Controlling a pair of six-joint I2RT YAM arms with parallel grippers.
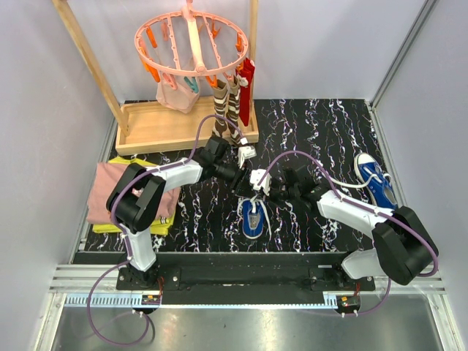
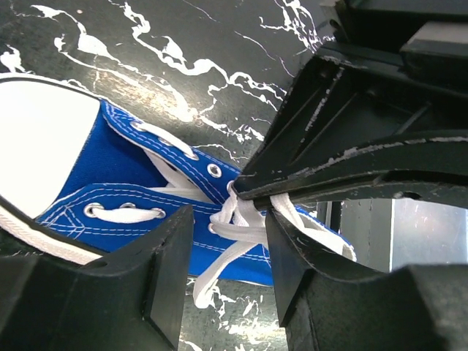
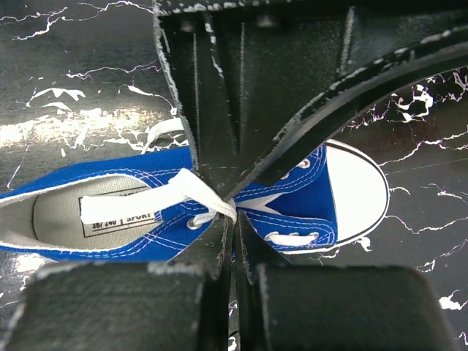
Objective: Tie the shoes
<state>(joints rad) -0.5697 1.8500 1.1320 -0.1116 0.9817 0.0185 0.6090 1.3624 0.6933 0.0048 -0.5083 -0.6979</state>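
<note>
Two sneakers: the centre sneaker (image 1: 253,219) lies on the marbled table (image 1: 322,124) beneath both grippers; the second sneaker (image 1: 374,179) is well apart, near the right edge.
Right gripper (image 3: 232,219): fingers pressed together, pinching the white lace (image 3: 175,186) above the eyelets.
Left gripper (image 2: 228,223): spread, straddling the lacing, gripping nothing.
Hidden: both wrist views cut off the heel; fingers cover the lace crossing, so a knot cannot be told.

Robot lab, walled table (image 1: 329,124), aluminium rail (image 1: 241,284)
</note>
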